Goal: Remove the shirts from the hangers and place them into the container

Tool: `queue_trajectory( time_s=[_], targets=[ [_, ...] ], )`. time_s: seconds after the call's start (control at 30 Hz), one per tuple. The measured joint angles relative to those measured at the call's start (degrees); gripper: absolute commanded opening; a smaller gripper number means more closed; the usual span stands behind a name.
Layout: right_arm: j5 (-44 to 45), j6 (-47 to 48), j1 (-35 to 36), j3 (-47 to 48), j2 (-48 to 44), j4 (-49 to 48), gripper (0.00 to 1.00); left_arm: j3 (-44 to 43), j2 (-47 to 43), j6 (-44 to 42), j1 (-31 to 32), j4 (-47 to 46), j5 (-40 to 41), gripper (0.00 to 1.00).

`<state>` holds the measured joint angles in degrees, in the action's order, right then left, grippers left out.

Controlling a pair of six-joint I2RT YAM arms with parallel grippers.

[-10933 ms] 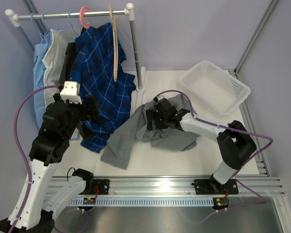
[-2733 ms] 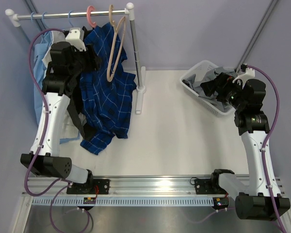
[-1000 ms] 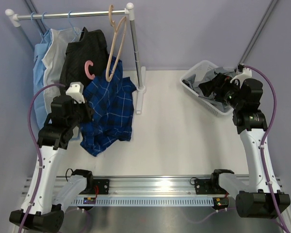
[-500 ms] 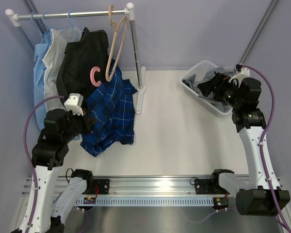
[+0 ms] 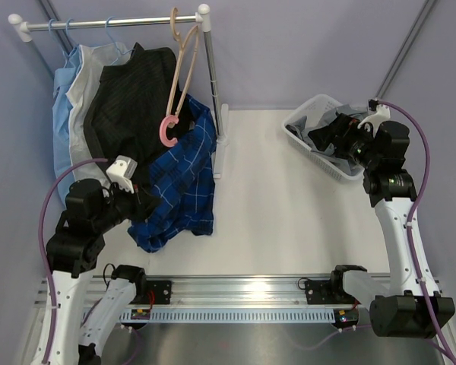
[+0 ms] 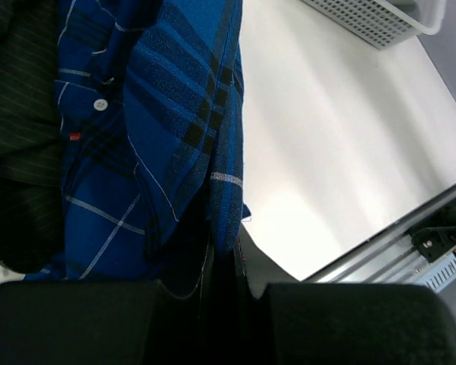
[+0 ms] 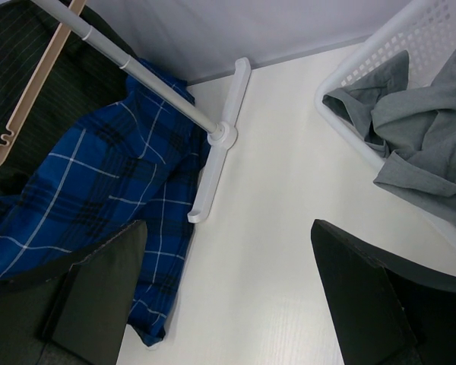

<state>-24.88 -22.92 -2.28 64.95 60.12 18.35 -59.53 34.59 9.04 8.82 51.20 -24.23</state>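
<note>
The dark blue plaid shirt (image 5: 178, 186) hangs down to the table in front of the rack, with the pink hanger (image 5: 167, 131) off the rail and still caught in its collar. My left gripper (image 5: 142, 200) is shut on the edge of the plaid shirt (image 6: 152, 129), with the cloth pinched between the jaws (image 6: 224, 255). The tan hanger (image 5: 181, 61) hangs bare on the rail. The grey shirt (image 7: 422, 114) lies in the white container (image 5: 300, 125). My right gripper (image 5: 327, 135) hovers at the container's near-left side, open and holding nothing (image 7: 235, 304).
A black pinstriped shirt (image 5: 129, 87) and light blue and white shirts (image 5: 68, 84) hang on the rail (image 5: 99, 23). The rack's white post and foot (image 7: 220, 144) stand between the shirts and the container (image 7: 365, 68). The metal rail of the arm bases (image 5: 243, 293) runs along the near edge.
My left gripper has pulled the plaid shirt down and toward the near side. The pink hanger swung right with it. The right arm has moved up and over to the white container.
</note>
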Motion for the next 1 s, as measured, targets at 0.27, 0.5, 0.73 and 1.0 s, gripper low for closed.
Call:
queue_trajectory(
  time_s=[0.27,0.5,0.73,1.0],
  targets=[
    [-2.2,2.6,5.2,0.0,0.0,-1.4,0.99,-5.2,2.9,-0.6,1.0,0.9,-8.8,0.0],
    [-2.3,5.8,9.3,0.1,0.0,-1.4,0.99,-19.1,10.7,-1.1,2.0,2.4,-14.4,0.0],
    [-1.7,6.9,9.4,0.1,-0.2,-1.4,0.99,-40.5,23.0,-1.1,2.6,2.4,-16.8,0.0],
    [-1.1,7.5,9.4,0.1,-1.0,-1.4,0.99,-46.7,28.1,-2.7,7.4,0.3,-17.6,0.0]
  ],
)
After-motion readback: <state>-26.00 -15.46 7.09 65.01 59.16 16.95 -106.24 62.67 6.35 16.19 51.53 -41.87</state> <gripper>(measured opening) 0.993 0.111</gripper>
